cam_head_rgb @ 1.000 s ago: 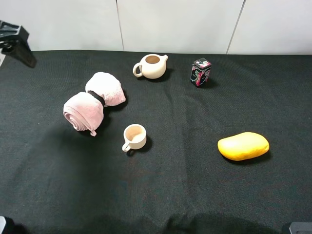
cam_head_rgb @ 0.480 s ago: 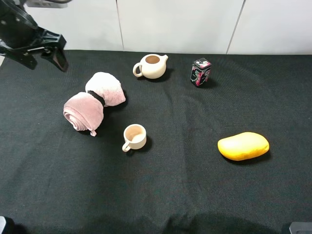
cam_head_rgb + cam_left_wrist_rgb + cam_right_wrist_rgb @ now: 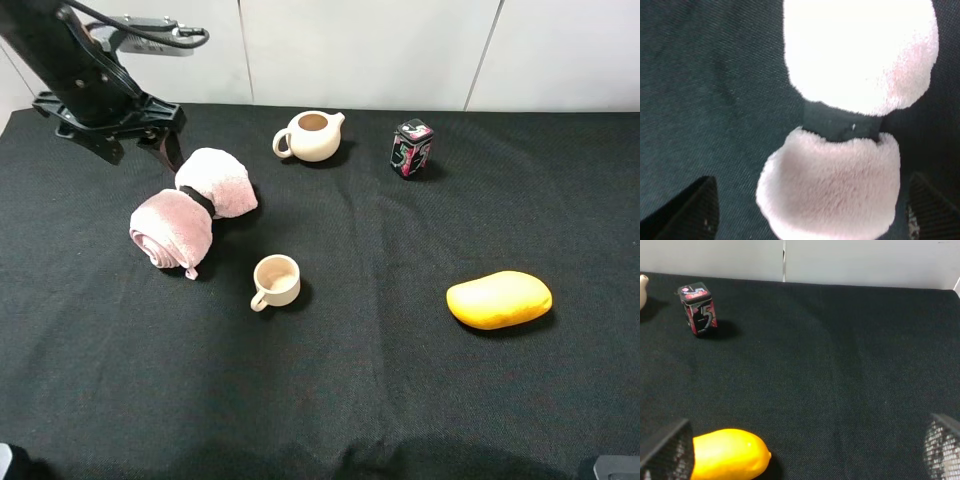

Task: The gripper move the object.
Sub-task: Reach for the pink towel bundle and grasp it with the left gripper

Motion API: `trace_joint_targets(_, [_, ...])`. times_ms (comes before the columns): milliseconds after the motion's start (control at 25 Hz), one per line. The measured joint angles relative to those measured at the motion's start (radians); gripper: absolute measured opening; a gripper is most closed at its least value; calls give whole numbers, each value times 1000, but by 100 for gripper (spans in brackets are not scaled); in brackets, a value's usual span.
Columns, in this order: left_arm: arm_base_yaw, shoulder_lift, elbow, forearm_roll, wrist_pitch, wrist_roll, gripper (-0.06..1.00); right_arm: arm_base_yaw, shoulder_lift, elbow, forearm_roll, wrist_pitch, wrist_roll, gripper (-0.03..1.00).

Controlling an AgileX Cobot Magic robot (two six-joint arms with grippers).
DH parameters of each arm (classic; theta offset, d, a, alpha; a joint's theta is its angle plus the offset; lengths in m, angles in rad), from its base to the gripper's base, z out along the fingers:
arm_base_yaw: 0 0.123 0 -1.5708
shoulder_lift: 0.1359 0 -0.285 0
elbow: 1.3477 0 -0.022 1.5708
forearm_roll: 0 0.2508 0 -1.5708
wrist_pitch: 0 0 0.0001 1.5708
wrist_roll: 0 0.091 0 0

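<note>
The object, a pink rolled towel (image 3: 190,210) cinched by a dark band (image 3: 198,200) into two lobes, lies on the black cloth at the left. My left gripper (image 3: 137,150) hangs open just behind its far lobe on a black arm. In the left wrist view the towel (image 3: 832,185) fills the middle, its band (image 3: 840,124) between the lobes. The two fingertips (image 3: 695,207) of the left gripper (image 3: 810,205) stand wide on either side of the near lobe, apart from it. My right gripper (image 3: 805,452) is open over bare cloth beside the yellow mango-shaped thing (image 3: 727,454).
A cream teapot (image 3: 311,135) and a small printed tin (image 3: 411,148) stand at the back. A cream cup (image 3: 277,280) sits just right of the towel. The yellow mango-shaped thing (image 3: 499,299) lies at the right. White wall panels border the far edge.
The left arm has swung in from the top-left corner, moving right and down until its open gripper stands just behind the towel. Nothing on the cloth has moved.
</note>
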Motion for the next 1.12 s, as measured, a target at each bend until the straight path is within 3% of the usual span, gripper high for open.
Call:
trace_joint_targets(400, [-1, 88, 0, -60, -85, 16, 79, 0, 0, 0, 0, 0, 0, 69])
trace_joint_targets(1120, [-12, 154, 0, -121, -140, 97, 79, 0, 0, 0, 0, 0, 0, 69])
